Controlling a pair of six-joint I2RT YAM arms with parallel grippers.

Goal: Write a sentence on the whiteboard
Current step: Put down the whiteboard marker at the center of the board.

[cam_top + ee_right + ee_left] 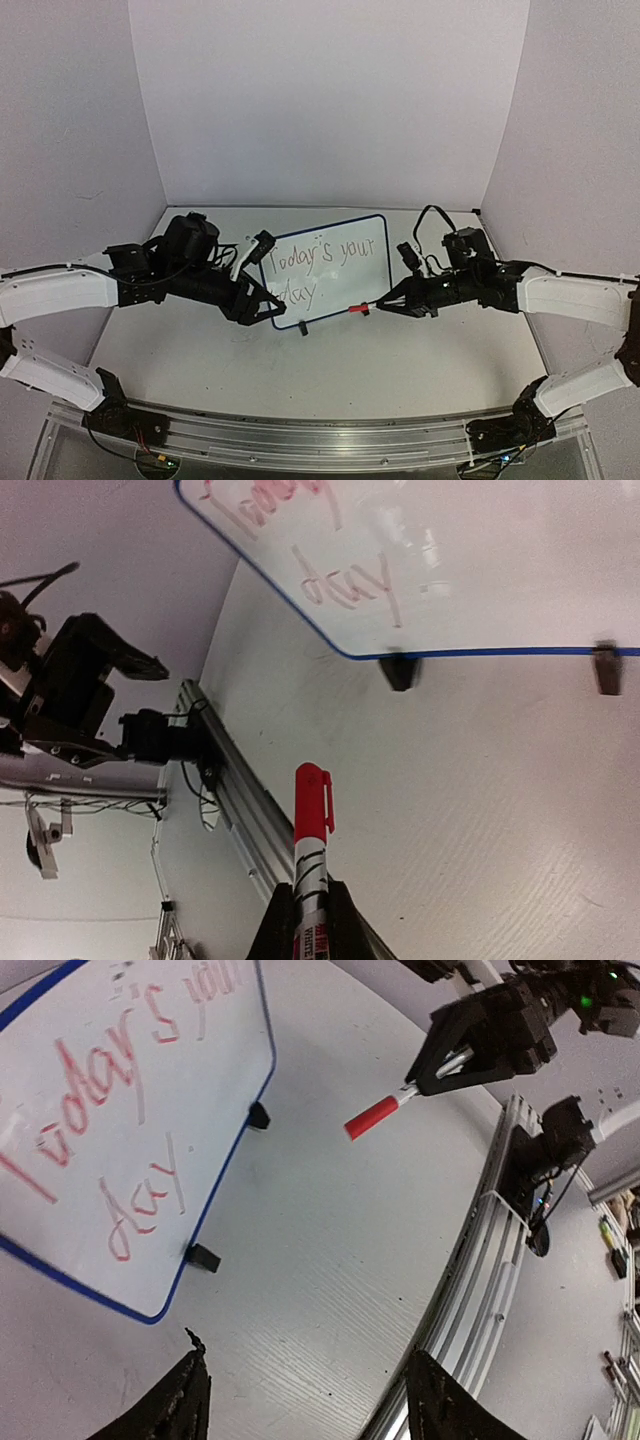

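Right pincer (300,920) clamps red-capped marker (310,820); left pincer (305,1380) gapes empty; blue-framed whiteboard (352,288) bears 2 reddish handwritten lines (312,262).

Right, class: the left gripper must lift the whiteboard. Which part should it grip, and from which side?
Probably the left edge of the whiteboard, approached from the left by the open left gripper. The board is a thin panel, so the jaws can straddle its blue frame there. That spot is also clear of the feet along the lower edge.
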